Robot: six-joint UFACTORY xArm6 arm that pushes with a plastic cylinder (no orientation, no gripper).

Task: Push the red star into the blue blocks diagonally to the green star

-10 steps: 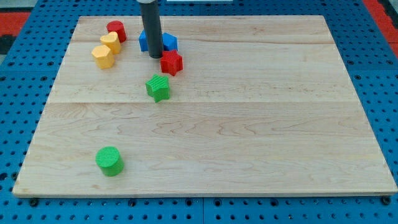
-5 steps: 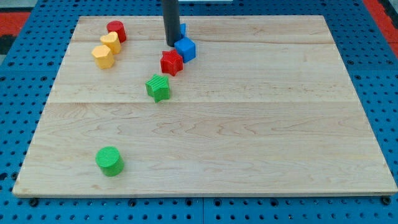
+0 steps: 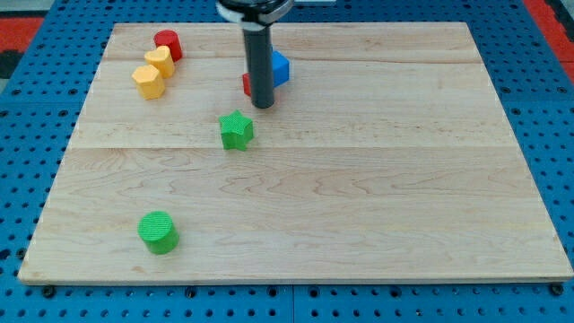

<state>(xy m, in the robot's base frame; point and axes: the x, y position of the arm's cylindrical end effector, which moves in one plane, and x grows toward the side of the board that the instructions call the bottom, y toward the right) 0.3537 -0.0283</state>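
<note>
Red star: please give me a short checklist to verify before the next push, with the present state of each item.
1. My tip is down at the red star, on its lower right side: ok.
2. Red star fully in sight: not ok, the rod hides most of it.
3. Red star touches the blue block: cannot tell, the rod covers the junction.
4. Second blue block in sight: not ok.
5. Green star stands apart, towards the view's bottom-left of my tip: ok.
</note>
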